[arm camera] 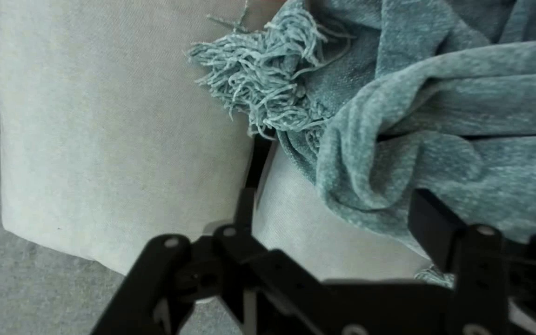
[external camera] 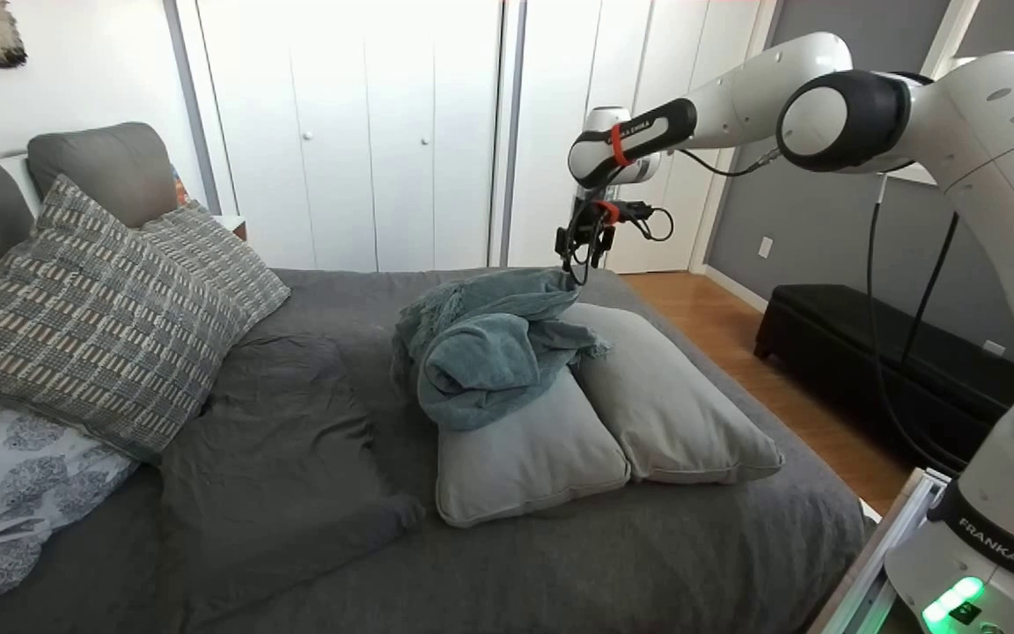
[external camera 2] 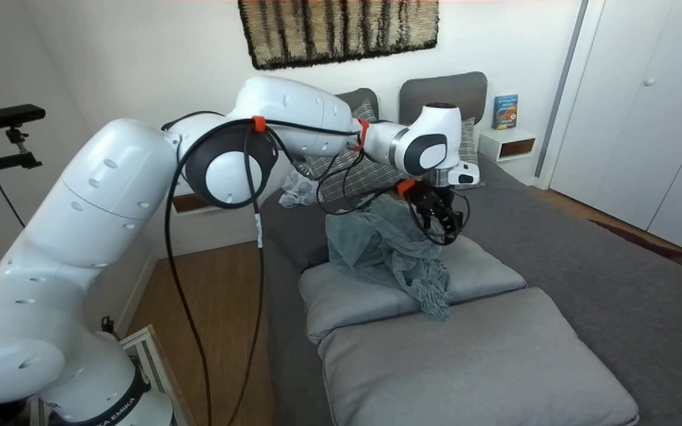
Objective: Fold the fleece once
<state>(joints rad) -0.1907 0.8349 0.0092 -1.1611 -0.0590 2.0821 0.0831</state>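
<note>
The fleece is a blue-green fringed blanket, crumpled in a heap on two light grey cushions; it shows in both exterior views and in the wrist view. A fringe hangs over the cushions. My gripper is at the closet-side edge of the heap; it also shows in an exterior view, pointing down. In the wrist view my gripper is open with nothing between its fingers. There, the right finger overlaps the fleece's edge and the left finger overlaps the gap between the cushions. Its exact height above the fleece is unclear.
The two cushions lie side by side on a dark grey bed. Patterned pillows and a dark grey pillow lie toward the headboard. A black bench stands on the floor. Cables hang from the arm.
</note>
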